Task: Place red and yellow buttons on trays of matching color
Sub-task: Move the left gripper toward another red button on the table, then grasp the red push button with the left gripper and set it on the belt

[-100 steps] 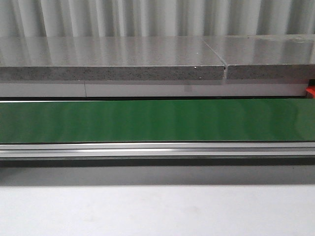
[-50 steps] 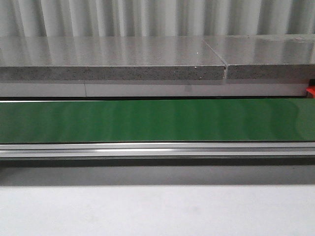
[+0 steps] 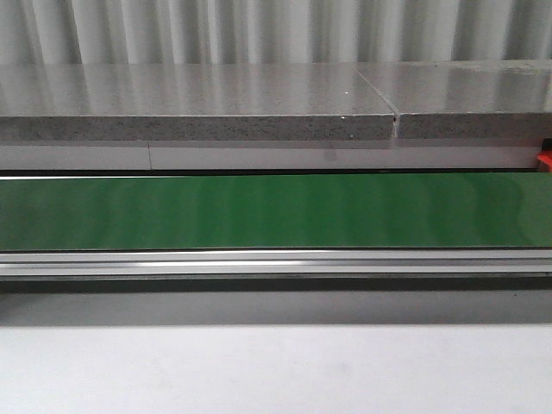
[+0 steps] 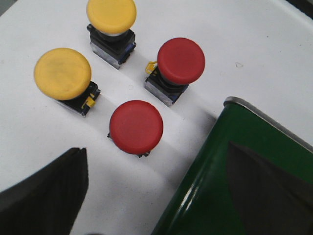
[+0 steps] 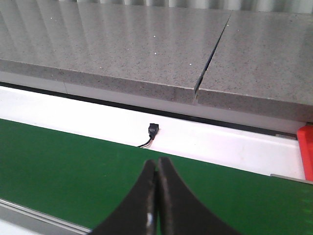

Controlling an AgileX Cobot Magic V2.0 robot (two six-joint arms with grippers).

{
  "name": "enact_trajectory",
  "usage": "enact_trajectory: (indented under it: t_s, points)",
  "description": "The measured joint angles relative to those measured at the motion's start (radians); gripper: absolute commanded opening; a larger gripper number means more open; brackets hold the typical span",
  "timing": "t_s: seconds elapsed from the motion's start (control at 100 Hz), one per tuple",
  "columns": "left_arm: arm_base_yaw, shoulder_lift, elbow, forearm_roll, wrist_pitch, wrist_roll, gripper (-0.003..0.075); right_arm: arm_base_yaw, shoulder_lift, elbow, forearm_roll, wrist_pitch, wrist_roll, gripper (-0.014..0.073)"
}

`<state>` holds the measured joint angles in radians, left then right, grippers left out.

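Left pincer point(image 4: 146, 196) is spread wide above the near red button point(image 4: 136, 126); it could bump the green belt point(image 4: 254, 166) beside it. Right pincer point(image 5: 156, 205) is pressed together, holding nothing.

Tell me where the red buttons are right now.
Only the left wrist view shows them: two red buttons stand on the white table between the two yellow buttons and the green belt's end.

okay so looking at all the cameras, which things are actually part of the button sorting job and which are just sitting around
For the job:
two red buttons
two yellow buttons
open left hand

Just there:
green belt
grey stone slab
small black plug
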<state>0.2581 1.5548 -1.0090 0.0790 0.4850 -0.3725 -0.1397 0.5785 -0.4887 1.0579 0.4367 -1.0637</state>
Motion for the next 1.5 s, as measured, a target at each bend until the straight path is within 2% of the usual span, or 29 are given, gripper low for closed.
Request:
enact_trajectory:
  t_s: [0.57,1.05,1.14,1.38,1.43,1.5]
  points:
    - [0.001,0.208,-0.112,0.004,-0.012,0.0,0.0564,0.0,0.0,0.0,-0.002,0.002,0.0,-0.0068]
    - [0.066,0.276,-0.114,0.006,-0.014,0.0,0.0559,0.0,0.0,0.0,-0.002,0.002,0.0,-0.0068]
    - [0.066,0.276,-0.116,0.007,-0.019,0.0,0.0472,0.0,0.0,0.0,-0.002,0.002,0.0,-0.0068]
    - [0.066,0.276,-0.148,0.007,0.013,0.0,0.0033,0.0,0.0,0.0,-0.002,0.002,0.0,-0.0068]
    - [0.066,0.276,-0.158,0.007,0.025,0.0,-0.002,0.0,0.0,0.0,-0.002,0.002,0.0,-0.0068]
    - [0.066,0.268,-0.164,0.005,0.04,0.0,-0.002,0.0,0.0,0.0,-0.002,0.002,0.0,-0.0068]
